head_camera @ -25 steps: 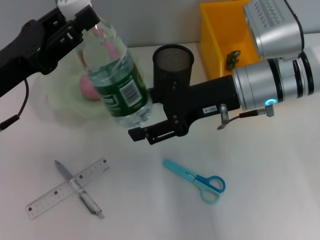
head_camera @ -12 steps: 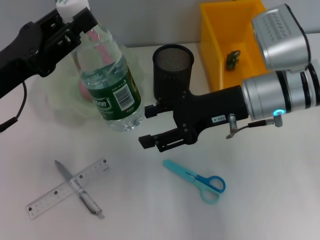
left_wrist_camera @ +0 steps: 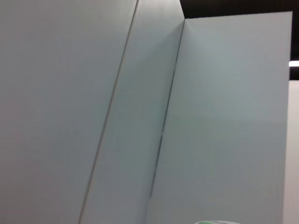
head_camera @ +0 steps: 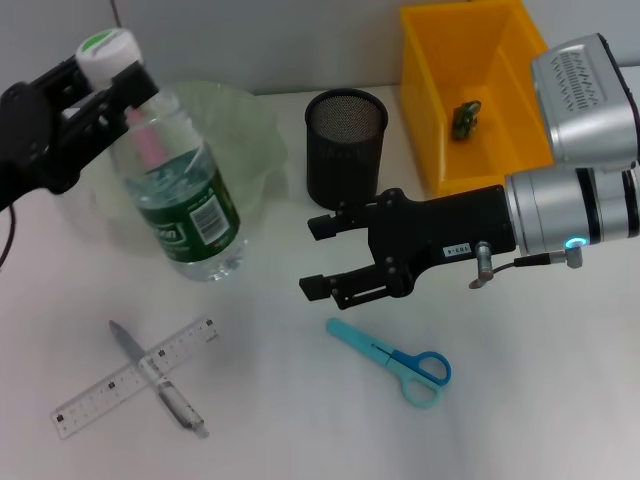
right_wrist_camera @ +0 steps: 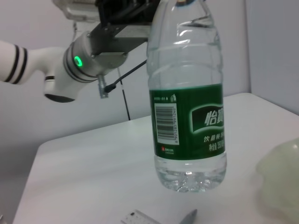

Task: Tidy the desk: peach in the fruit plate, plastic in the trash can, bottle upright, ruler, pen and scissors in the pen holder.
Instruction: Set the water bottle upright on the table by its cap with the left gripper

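Nearest on the desk (head_camera: 520, 420), the pen (head_camera: 160, 380) is lying crossed over the ruler (head_camera: 135, 378), with the scissors (head_camera: 395, 360) lying off to the right. Just behind the scissors, the right gripper (head_camera: 325, 255) is hovering with fingers spread wide, holding nothing. Farther back on the left, the left gripper (head_camera: 105, 75) is clamping the bottle (head_camera: 180, 200) at its neck (upright, in front of the fruit plate (head_camera: 245, 125)). The pen holder (head_camera: 345, 145) and trash can (head_camera: 470, 90) are standing farthest back.

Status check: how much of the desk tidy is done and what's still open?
Done: plastic in the trash can. In hand: left gripper holds the bottle by its neck; right gripper open. Left: ruler, pen, scissors lie outside the pen holder.
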Action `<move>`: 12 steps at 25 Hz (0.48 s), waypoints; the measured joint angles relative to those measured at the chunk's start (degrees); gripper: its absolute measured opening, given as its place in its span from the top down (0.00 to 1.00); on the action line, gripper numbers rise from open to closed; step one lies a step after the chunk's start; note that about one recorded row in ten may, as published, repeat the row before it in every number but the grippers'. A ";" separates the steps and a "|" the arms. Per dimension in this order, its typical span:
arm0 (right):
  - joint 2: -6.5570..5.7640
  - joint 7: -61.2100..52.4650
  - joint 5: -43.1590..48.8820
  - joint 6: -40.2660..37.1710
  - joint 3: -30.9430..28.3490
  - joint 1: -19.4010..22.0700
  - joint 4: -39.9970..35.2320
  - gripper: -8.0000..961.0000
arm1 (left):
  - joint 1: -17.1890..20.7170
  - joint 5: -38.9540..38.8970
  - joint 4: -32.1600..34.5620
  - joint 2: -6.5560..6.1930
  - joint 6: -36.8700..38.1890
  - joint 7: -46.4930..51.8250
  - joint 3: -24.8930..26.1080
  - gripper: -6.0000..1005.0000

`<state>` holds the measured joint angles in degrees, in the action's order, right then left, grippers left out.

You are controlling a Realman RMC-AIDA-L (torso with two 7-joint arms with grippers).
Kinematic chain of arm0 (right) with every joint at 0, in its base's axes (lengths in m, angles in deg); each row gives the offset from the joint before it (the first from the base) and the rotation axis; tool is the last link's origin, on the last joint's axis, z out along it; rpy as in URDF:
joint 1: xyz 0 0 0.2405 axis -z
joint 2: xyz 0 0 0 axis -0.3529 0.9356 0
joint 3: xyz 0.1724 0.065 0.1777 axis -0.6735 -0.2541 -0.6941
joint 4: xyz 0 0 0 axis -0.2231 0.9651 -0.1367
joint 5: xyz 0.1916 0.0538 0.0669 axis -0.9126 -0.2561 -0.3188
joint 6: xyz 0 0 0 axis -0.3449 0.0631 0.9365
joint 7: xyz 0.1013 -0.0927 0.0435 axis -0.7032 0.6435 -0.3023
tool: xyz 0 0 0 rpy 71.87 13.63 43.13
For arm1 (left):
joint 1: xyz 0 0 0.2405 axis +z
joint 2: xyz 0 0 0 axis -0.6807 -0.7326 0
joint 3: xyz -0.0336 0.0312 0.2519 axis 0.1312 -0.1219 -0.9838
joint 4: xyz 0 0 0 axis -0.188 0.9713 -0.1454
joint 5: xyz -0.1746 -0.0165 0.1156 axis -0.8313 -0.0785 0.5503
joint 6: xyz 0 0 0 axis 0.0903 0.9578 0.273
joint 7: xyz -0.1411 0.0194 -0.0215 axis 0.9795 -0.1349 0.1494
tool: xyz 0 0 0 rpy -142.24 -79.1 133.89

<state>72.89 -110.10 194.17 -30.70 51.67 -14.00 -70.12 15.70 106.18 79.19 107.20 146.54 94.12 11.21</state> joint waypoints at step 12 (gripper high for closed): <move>0.15 1.02 -0.50 0.79 0.25 2.10 0.06 0.19 | 4.17 0.16 0.15 0.03 -6.80 -8.90 -0.20 0.55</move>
<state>73.04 -109.09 193.67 -29.91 51.91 -11.90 -70.06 19.87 106.34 79.34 107.23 139.74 85.22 11.01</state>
